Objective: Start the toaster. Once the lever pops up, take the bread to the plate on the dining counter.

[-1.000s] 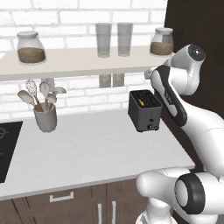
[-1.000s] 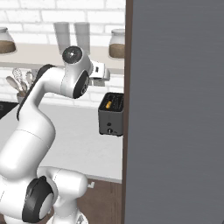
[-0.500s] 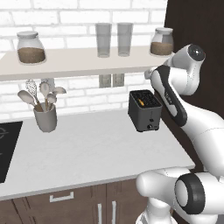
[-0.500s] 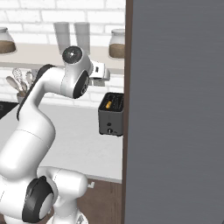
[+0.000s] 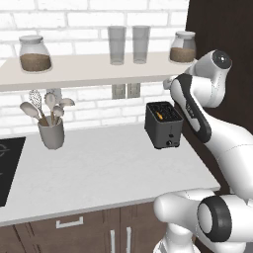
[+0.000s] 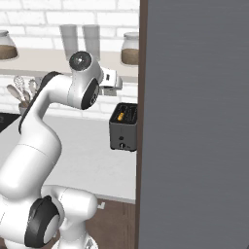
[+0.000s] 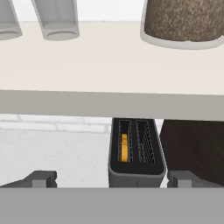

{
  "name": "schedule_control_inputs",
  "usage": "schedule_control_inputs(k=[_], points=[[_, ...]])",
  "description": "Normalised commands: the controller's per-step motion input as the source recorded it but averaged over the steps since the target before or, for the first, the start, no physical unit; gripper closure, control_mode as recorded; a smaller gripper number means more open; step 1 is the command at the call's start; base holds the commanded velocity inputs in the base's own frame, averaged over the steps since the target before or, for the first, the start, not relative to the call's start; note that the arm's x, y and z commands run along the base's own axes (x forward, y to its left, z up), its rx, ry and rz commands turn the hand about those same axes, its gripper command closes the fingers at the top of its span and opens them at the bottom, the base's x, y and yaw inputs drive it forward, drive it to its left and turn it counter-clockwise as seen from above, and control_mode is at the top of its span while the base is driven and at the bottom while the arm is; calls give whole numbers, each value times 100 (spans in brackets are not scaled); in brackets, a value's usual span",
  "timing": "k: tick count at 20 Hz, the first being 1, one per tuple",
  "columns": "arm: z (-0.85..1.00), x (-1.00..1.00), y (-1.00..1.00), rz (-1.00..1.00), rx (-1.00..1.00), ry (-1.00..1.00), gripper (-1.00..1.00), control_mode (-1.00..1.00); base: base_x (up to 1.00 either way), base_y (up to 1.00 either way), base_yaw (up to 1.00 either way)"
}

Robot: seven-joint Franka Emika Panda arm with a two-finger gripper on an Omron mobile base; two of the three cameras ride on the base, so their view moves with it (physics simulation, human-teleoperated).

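While fingers (image 7: 43, 178) gape wide, bread (image 7: 124, 148) sits inside toaster (image 7: 136, 153).

Toaster (image 5: 164, 125) matt dark metal — worktop (image 5: 99, 168) smooth pale stone.

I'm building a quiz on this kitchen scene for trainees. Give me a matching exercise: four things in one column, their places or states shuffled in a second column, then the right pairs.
Things:
1. bread
2. toaster
3. utensil holder
4. two glasses

Places or states:
A. on the shelf, between the jars
B. on the worktop, near the dark tall cabinet
C. down in one toaster slot
D. on the worktop below the shelf, full of spoons and a whisk

Pairs: 1-C, 2-B, 3-D, 4-A
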Motion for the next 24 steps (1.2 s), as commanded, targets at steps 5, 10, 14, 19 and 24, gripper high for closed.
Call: schedule_control_inputs(k=[5,10,14,19,24], points=[[0,0,0,0,0,0,-100,-100,0,0,0],[0,0,0,0,0,0,-100,-100,0,0,0],[0,0,0,0,0,0,-100,-100,0,0,0],[0,0,0,0,0,0,-100,-100,0,0,0],[0,0,0,0,0,0,-100,-100,0,0,0]])
